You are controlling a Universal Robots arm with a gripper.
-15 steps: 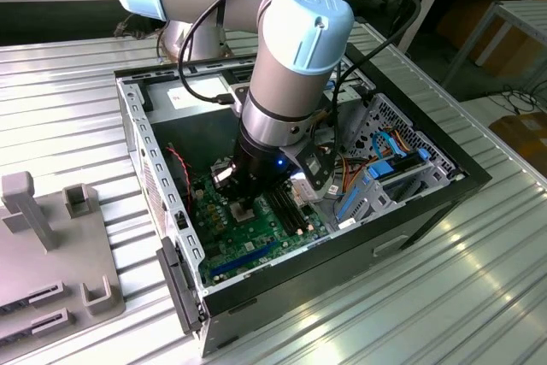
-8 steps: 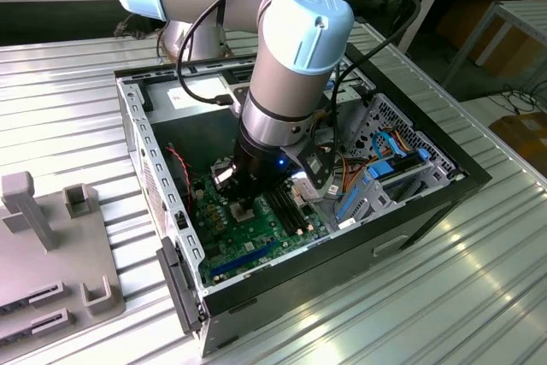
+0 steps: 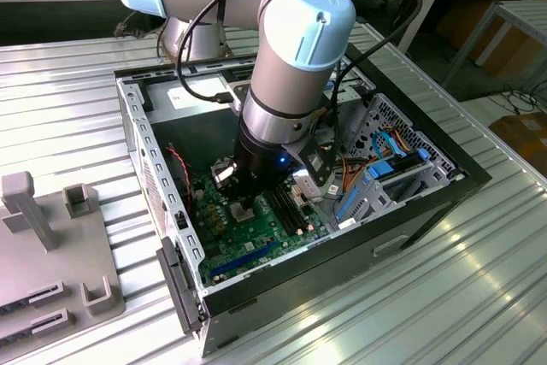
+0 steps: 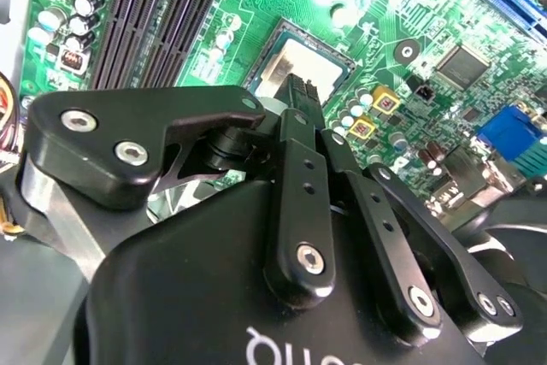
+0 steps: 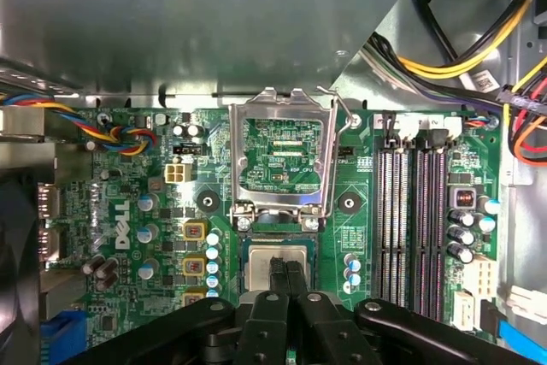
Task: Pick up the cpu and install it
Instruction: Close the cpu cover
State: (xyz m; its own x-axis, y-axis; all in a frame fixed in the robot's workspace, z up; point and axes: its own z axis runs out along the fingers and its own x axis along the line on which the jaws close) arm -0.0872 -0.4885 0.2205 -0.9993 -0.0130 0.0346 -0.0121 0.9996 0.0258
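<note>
The cpu [image 5: 259,264], a small square chip with a dull grey top, lies flat in the socket on the green motherboard [image 5: 128,211]. It also shows in the second wrist view as the cpu [image 4: 314,57]. My gripper [image 5: 285,269] hangs right over its middle, the two black fingertips [image 4: 301,96] shut together with nothing between them. Whether they touch the chip's top I cannot tell. The silver hinged socket frame [image 5: 282,102] stands flipped open beside the chip. In the exterior view my gripper [image 3: 242,203] reaches down into the open computer case [image 3: 137,117].
Long black memory slots [image 5: 410,220] run beside the socket. Bundles of coloured cables [image 5: 461,49] and a drive bay crowd one side of the case, and its metal walls rise close around the arm. A grey fixture [image 3: 51,245] sits on the ribbed table at the exterior view's left.
</note>
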